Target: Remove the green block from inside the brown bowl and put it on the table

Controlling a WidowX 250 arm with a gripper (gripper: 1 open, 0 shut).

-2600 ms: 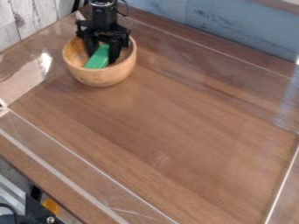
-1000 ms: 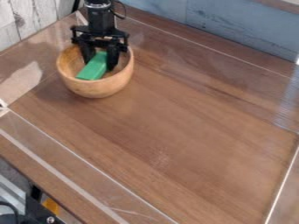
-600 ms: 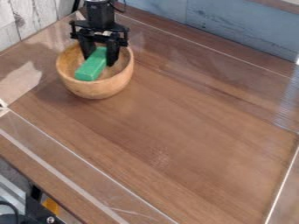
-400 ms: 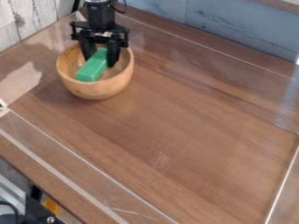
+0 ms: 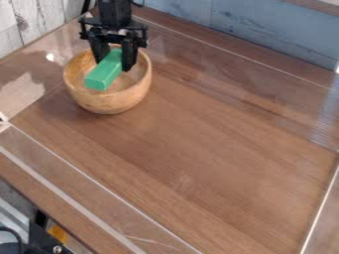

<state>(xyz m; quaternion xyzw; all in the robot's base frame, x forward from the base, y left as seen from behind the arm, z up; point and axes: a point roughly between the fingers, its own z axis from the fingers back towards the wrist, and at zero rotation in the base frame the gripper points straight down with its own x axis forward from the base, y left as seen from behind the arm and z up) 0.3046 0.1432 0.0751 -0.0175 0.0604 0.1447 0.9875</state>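
Observation:
The brown bowl [image 5: 113, 95] sits at the table's [image 5: 199, 149] far left. My black gripper [image 5: 114, 56] hangs over the bowl's far rim, pointing down, shut on the upper end of the green block [image 5: 105, 72]. The block tilts down to the left, lifted above the bowl's floor, with its lower end still within the rim. Its top end is hidden between my fingers.
Clear plastic walls [image 5: 79, 164] edge the tabletop on the front, left and right. A pale plank wall [image 5: 252, 25] stands behind. Dark equipment [image 5: 47, 243] shows below the front left corner.
The gripper has risen with the green block, lifting it off the bowl's floor. Before that the bowl shifted slightly toward the front left.

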